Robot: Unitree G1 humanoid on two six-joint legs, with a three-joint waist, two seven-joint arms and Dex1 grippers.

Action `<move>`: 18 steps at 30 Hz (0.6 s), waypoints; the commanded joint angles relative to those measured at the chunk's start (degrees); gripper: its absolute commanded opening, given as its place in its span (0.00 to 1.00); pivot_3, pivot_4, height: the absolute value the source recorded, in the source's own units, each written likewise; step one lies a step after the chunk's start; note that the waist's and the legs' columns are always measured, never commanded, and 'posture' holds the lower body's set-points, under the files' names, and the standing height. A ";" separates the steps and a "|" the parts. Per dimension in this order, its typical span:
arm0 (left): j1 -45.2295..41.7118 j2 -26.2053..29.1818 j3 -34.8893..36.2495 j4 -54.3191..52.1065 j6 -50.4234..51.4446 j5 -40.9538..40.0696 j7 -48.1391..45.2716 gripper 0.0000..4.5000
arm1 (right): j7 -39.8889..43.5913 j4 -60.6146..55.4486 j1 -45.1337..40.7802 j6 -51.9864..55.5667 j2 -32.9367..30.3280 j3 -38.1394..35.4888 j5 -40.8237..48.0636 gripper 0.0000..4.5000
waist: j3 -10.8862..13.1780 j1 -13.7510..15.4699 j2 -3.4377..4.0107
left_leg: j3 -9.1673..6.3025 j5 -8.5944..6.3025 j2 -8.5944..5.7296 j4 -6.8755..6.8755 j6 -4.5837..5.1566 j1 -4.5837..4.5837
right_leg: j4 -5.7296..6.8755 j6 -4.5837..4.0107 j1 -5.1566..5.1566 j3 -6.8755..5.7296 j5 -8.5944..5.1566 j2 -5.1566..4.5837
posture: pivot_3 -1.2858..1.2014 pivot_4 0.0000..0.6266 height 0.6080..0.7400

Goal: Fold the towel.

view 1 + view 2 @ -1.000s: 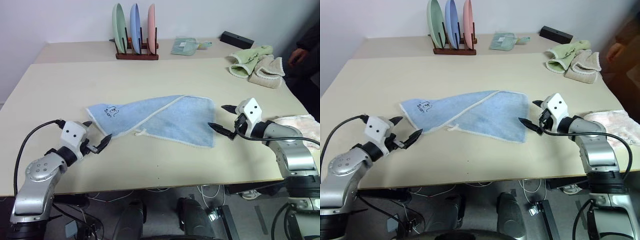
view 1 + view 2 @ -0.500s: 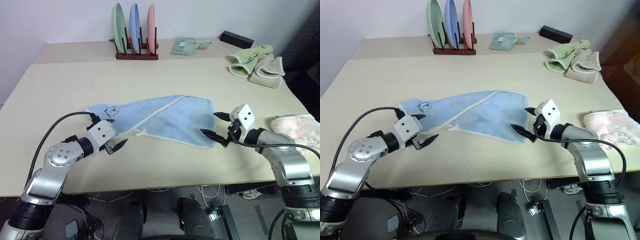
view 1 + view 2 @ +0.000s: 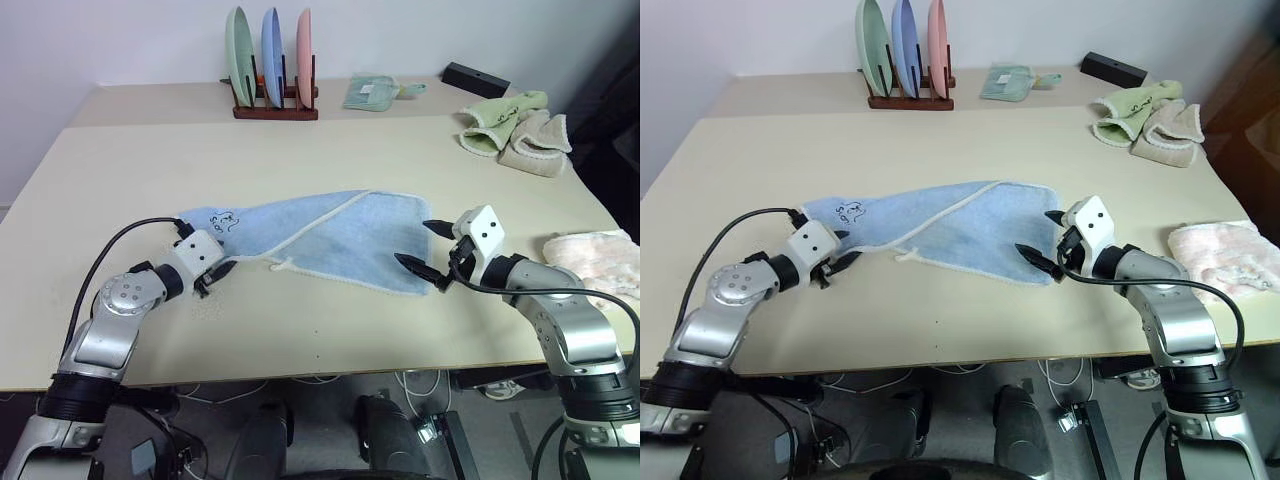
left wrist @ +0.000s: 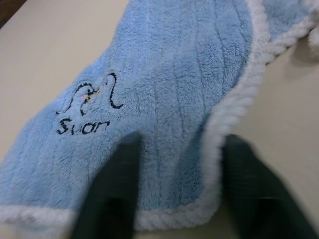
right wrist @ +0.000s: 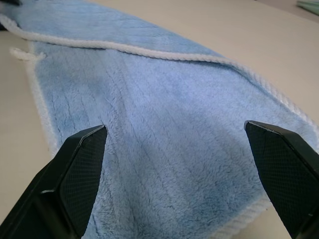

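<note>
The towel [image 3: 320,236] lies mid counter [image 3: 330,150], partly folded w/ one flap laid diagonally over the rest, white trim along its edges and a small white loop [image 3: 283,265] poking out at the near edge. Its dark stitched mark [image 4: 87,107] sits near the corner on the robot's left. The left gripper [image 3: 218,272] is at that corner; in the left wrist view its fingers [image 4: 112,191] straddle the trimmed edge, one over the blue pile and one just outside the trim, a gap between them (whether they actually pinch the cloth can't be told). The right gripper [image 3: 422,249] sits at the towel's opposite end, fingers [image 5: 75,174] spread wide apart over the cloth, gripping nothing.

At the back of the counter: a wooden rack [image 3: 275,108] holding three upright plates (green, blue, pink), a small teal dustpan-like object, a black box [image 3: 475,78]. Green and beige fluffy towels [image 3: 512,125] are bunched at the far right, a pink one [image 3: 592,250] at the right edge.
</note>
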 commanded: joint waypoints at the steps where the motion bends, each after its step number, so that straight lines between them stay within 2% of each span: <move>1: -0.23 0.07 1.23 -0.71 -2.56 0.28 0.70 0.02 | -0.47 -2.43 -0.80 -0.53 0.08 -0.45 -0.01 1.00 | 0.00 -0.01 0.00 | 0.00 0.00 0.00 0.00 0.00 0.00 | 0.00 0.00 0.00 0.00 0.00 0.00 | 0.52 0.24 1.00; 8: 4.69 1.64 6.14 -6.25 -5.95 -3.84 -1.77 0.01 | -1.71 3.98 -5.94 -4.27 -1.60 3.33 -7.44 1.00 | 0.01 -0.27 0.01 | 0.02 0.00 0.00 -0.01 0.00 0.00 | 0.03 0.00 -0.05 0.02 0.00 0.00 | 0.52 0.24 1.00; 14: 11.60 5.65 13.60 -12.36 -3.12 -9.02 -5.15 0.01 | -1.92 20.20 -19.13 -11.25 -1.00 8.24 -15.61 1.00 | 0.03 -0.32 0.05 | 0.06 0.00 0.01 -0.04 0.00 -0.02 | 0.04 -0.01 -0.10 0.04 0.00 0.00 | 0.52 0.24 1.00; 18: 17.05 7.84 16.63 -14.50 -2.92 -9.75 -7.05 0.01 | -1.22 33.11 -27.31 -19.33 0.59 11.21 -19.47 1.00 | 0.04 -0.40 0.07 | 0.09 0.00 0.01 -0.06 0.00 -0.02 | 0.01 -0.01 -0.10 0.04 0.00 -0.01 | 0.52 0.24 1.00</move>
